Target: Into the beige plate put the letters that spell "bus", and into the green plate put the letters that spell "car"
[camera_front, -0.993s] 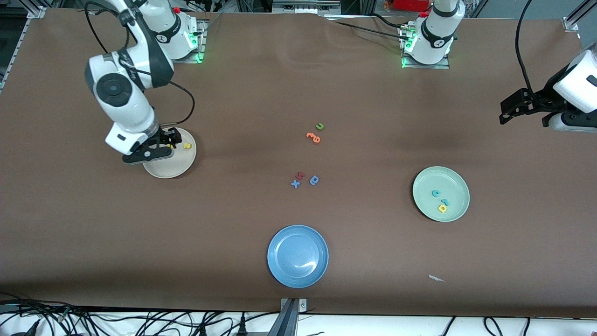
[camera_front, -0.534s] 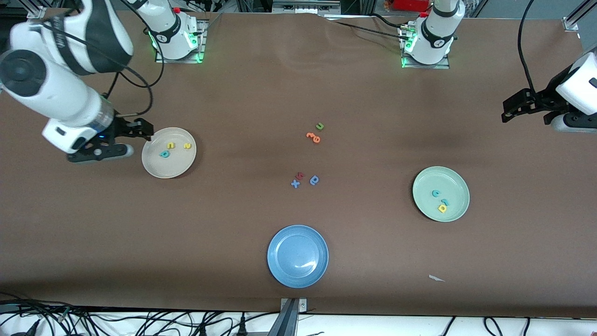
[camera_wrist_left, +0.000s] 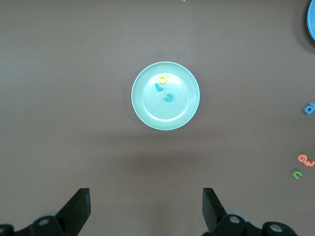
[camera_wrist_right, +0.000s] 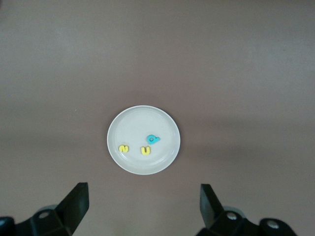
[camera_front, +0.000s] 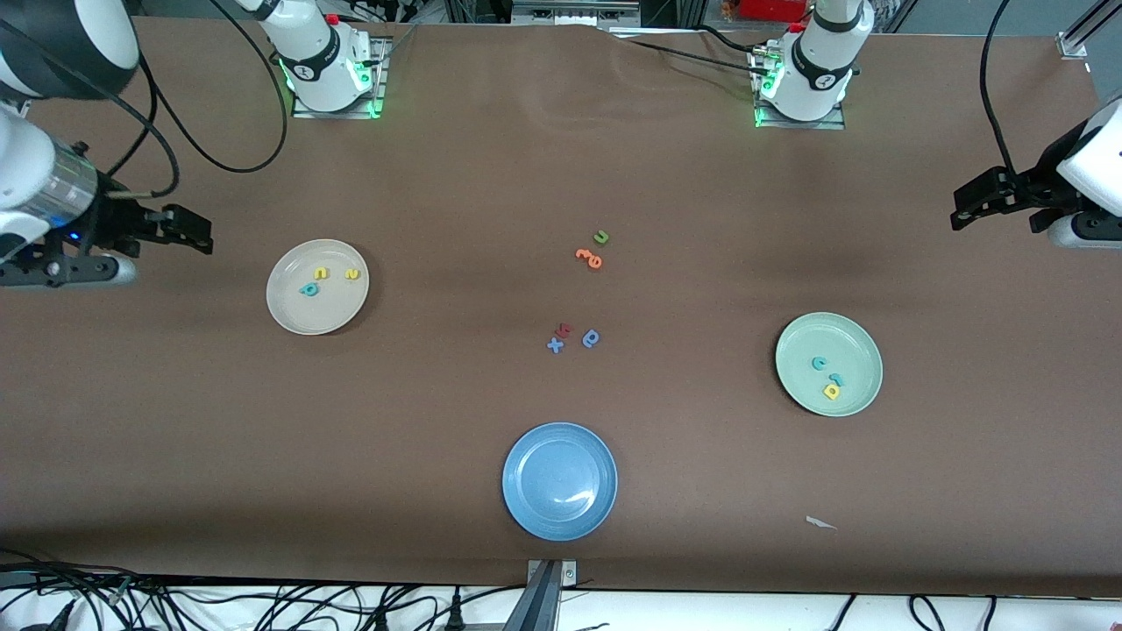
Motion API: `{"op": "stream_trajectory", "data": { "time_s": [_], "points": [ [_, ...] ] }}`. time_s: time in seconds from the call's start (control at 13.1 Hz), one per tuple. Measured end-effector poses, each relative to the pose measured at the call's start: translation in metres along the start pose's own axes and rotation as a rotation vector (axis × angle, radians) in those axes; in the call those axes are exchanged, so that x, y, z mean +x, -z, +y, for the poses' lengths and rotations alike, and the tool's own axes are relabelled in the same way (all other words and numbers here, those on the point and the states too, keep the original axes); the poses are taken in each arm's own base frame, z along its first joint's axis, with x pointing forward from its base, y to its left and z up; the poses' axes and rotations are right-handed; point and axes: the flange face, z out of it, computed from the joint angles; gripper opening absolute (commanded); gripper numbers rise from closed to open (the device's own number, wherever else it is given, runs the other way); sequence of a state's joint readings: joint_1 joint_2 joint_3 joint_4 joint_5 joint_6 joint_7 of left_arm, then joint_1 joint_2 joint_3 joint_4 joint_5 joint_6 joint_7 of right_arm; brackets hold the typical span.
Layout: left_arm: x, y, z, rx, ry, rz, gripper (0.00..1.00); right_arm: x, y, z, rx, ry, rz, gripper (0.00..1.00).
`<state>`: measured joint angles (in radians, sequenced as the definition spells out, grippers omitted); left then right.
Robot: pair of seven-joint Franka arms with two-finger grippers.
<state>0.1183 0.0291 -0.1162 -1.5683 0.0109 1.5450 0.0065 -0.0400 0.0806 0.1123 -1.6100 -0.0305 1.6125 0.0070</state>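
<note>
Table point(camera_front: 438, 421): brown, with stray letters point(camera_front: 578, 298) mid-way.
Beige plate point(camera_front: 298, 320): b, u, n point(camera_front: 329, 279) in — done.
Green plate point(camera_front: 855, 346): c, a, r point(camera_front: 827, 375) in — done.
Left gripper point(camera_front: 964, 203): jaws wide, empty.
Right gripper point(camera_front: 197, 232): jaws wide, empty.

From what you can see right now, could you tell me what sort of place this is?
Most likely a robotics lab: two arms bolted to a brown table, loose cables along its edge, and foam letters sorted into a beige plate and a green plate.

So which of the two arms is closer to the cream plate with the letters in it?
The right one. Its tool hangs open beside the cream plate, toward that arm's end of the table. The left tool waits at the table's left-arm end.
</note>
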Motion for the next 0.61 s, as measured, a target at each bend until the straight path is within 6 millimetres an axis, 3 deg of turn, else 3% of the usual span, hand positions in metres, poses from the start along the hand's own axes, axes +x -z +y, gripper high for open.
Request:
{"op": "stream_trajectory", "data": {
  "time_s": [0.23, 0.38, 0.61],
  "points": [
    [0.0, -0.001, -0.013, -0.001, 0.021, -0.001, 1.0, -0.02, 0.01, 0.001, -0.005, -0.006, -0.005, 1.0],
    [0.0, -0.001, -0.012, -0.001, 0.018, -0.001, 1.0, -0.021, 0.001, 0.011, 0.0, -0.024, -0.022, 1.0],
    [0.0, -0.001, -0.011, -0.001, 0.017, -0.001, 1.0, -0.019, 0.003, 0.011, 0.0, -0.027, -0.007, 1.0]
  ]
}}
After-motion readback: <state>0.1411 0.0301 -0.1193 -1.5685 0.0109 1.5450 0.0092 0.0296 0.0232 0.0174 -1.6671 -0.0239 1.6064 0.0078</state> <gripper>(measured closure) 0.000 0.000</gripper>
